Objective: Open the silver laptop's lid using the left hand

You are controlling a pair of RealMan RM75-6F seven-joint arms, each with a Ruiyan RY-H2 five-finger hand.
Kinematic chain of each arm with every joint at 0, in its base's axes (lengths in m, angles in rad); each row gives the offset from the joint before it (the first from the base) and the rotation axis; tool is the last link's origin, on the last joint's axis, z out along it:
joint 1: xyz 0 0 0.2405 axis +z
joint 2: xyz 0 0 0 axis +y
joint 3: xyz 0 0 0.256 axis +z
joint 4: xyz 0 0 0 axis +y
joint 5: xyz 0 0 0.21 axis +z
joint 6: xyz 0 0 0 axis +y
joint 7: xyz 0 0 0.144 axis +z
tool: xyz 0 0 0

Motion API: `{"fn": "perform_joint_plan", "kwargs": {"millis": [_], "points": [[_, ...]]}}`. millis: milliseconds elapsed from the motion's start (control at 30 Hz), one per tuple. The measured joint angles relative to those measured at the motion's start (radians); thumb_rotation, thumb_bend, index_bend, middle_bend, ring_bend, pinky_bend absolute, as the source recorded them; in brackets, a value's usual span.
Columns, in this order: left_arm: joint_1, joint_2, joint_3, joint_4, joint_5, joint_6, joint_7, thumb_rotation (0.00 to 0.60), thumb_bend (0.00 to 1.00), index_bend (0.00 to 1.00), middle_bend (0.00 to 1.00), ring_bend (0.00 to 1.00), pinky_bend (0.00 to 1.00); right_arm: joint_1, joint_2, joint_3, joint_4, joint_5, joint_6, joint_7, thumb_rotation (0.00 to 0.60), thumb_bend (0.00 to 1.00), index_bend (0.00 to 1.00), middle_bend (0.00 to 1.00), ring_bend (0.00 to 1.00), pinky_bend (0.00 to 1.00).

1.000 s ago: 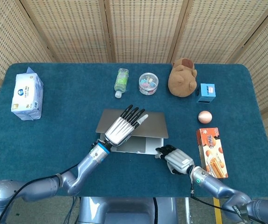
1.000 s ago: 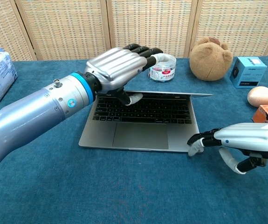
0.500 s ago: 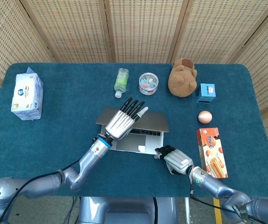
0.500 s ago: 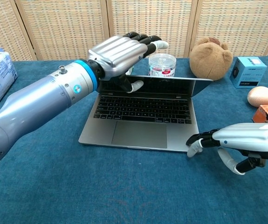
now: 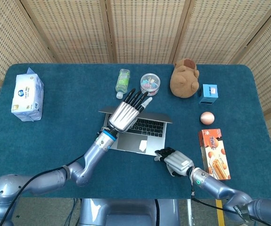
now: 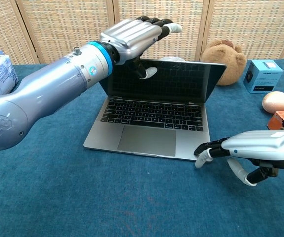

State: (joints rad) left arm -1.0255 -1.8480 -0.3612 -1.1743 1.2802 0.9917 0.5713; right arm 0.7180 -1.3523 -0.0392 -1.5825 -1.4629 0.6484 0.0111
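The silver laptop (image 5: 136, 137) (image 6: 151, 129) lies in the middle of the blue table with its lid standing nearly upright and the dark screen (image 6: 169, 81) facing me. My left hand (image 5: 127, 112) (image 6: 131, 35) holds the lid's top left edge: the thumb rests on the screen side and the straight fingers (image 6: 154, 23) reach over and behind the top edge. My right hand (image 5: 175, 161) (image 6: 253, 152) lies on the table at the laptop's front right corner, fingertips (image 6: 201, 158) touching the base, nothing in its grasp.
Behind the laptop stand a small clear bottle (image 5: 122, 81), a round clear tub (image 5: 150, 84) and a brown plush (image 5: 184, 77) (image 6: 225, 61). To the right are a blue box (image 5: 209, 93), an egg (image 5: 207, 117) and a biscuit box (image 5: 214, 153). A tissue pack (image 5: 28, 96) lies far left.
The left hand has risen and moved back, swinging the lid from partly open to nearly upright. The right hand stayed at the front right corner.
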Motion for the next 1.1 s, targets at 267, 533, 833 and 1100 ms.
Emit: {"fn": "perform_joint_plan", "kwargs": {"millis": [267, 533, 833, 1100], "points": [[-0.024, 0.009, -0.023, 0.007, -0.034, -0.009, 0.008, 0.600, 0.43, 0.00, 0.00, 0.00, 0.00, 0.010, -0.003, -0.005, -0.003, 0.000, -0.007, -0.002, 0.600, 1.00, 0.17, 0.11, 0.00, 0.06], [-0.052, 0.021, -0.050, 0.014, -0.070, -0.014, 0.016, 0.600, 0.43, 0.00, 0.00, 0.00, 0.00, 0.022, -0.002, -0.006, -0.014, 0.005, -0.014, -0.022, 0.600, 1.00, 0.17, 0.11, 0.00, 0.06], [-0.103, 0.018, -0.085, 0.050, -0.120, -0.029, 0.024, 0.600, 0.43, 0.00, 0.00, 0.00, 0.00, 0.037, -0.009, -0.005, -0.017, 0.025, -0.029, -0.038, 0.600, 1.00, 0.17, 0.11, 0.00, 0.06], [-0.152, 0.000, -0.102, 0.128, -0.175, -0.061, 0.023, 0.600, 0.43, 0.00, 0.00, 0.00, 0.00, 0.053, -0.012, -0.001, -0.007, 0.051, -0.050, -0.039, 0.600, 1.00, 0.17, 0.11, 0.00, 0.06]]}}
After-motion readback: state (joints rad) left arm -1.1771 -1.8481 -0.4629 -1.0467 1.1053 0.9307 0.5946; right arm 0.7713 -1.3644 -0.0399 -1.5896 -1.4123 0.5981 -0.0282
